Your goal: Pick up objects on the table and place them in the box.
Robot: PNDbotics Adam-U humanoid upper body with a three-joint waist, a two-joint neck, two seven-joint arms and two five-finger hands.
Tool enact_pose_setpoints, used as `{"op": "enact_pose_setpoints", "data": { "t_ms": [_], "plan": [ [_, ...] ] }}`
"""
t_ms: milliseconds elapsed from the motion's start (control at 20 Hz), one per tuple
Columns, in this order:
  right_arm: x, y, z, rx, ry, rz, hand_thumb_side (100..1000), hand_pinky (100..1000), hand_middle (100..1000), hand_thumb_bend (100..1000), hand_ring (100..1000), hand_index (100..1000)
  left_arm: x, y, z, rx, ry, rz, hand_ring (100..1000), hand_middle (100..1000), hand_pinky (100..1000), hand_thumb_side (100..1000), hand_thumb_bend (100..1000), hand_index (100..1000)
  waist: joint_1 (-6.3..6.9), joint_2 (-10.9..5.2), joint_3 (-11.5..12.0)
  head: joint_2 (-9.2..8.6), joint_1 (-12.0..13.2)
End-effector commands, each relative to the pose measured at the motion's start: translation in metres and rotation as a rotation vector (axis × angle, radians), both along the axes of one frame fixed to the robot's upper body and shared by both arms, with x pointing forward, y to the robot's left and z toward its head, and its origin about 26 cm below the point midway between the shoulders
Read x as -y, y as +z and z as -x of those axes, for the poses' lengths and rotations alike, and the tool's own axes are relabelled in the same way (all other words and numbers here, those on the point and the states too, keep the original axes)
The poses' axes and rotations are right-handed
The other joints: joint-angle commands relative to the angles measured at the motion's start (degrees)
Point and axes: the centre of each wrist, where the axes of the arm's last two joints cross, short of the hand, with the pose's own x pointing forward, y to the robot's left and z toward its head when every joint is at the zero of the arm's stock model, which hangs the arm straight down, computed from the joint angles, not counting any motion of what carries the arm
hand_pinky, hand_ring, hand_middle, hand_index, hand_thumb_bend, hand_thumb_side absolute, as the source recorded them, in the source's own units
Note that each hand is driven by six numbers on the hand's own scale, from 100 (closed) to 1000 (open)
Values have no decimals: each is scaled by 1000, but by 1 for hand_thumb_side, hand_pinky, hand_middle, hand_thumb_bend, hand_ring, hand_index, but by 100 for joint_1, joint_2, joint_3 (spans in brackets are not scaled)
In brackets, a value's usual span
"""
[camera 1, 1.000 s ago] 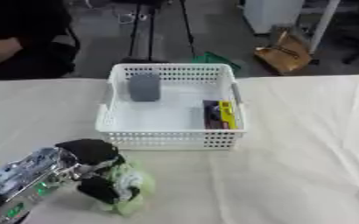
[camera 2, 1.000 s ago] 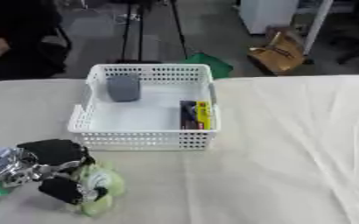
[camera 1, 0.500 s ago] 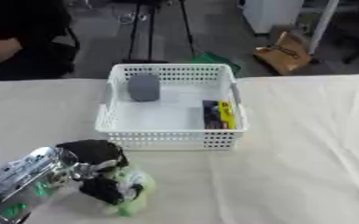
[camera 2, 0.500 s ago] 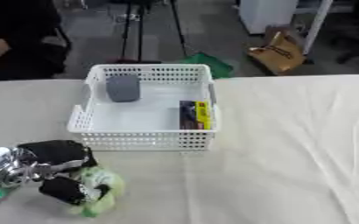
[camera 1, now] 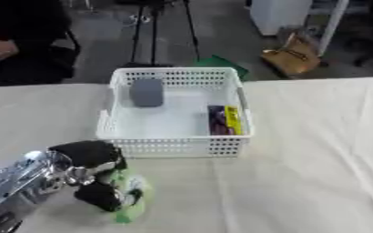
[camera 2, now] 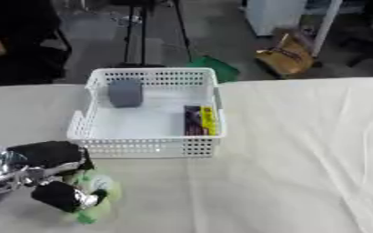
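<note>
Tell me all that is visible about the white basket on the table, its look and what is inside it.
The white basket is a rectangular box, plastic by its look, with perforated walls and an open top. It stands upright on the cloth-covered table, near the far edge. Inside, a grey object leans at the back left, and a dark and yellow packet lies along the right wall. Nothing else touches it.

Covered in a cream cloth creased at the right, a table [camera 1: 317, 159] spanning the whole near field. Set directly on it toward the far left of centre, a white perforated box [camera 1: 173, 148], upright, its near wall facing the camera. Just in front of the box's near left corner, held in my left gripper, a pale green soft object [camera 1: 132, 200], partly hidden and too blurred to identify further. Box and green object close together, not touching.
</note>
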Motion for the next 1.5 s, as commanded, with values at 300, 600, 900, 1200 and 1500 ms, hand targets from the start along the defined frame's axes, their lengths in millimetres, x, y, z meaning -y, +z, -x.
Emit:
{"op": "enact_pose_setpoints", "data": {
  "t_ms": [300,600,900,1200,1500],
  "plan": [
    [2,12,4,35,-1,25,1000,803,833,100,875,830,-12,43,22,127,1,28,449,341,234,746,100,488,29,-171,-14,-66,-74],
    [2,13,4,35,0,31,1000,804,833,100,875,829,-13,78,40,196,-10,83,448,337,221,747,100,485,71,-202,-49,-58,-50],
    [2,14,4,35,5,41,1000,803,833,100,875,829,-14,105,44,228,4,133,446,334,214,746,100,481,126,-235,-117,-35,61],
    [0,18,3,37,23,49,1000,803,833,100,876,829,-15,121,24,254,52,169,444,332,209,744,100,479,178,-254,-205,-45,191],
    [-2,21,2,39,36,55,1000,804,833,100,876,829,-17,131,-4,285,100,220,437,327,194,744,100,474,229,-254,-300,-86,274]
  ]
}}
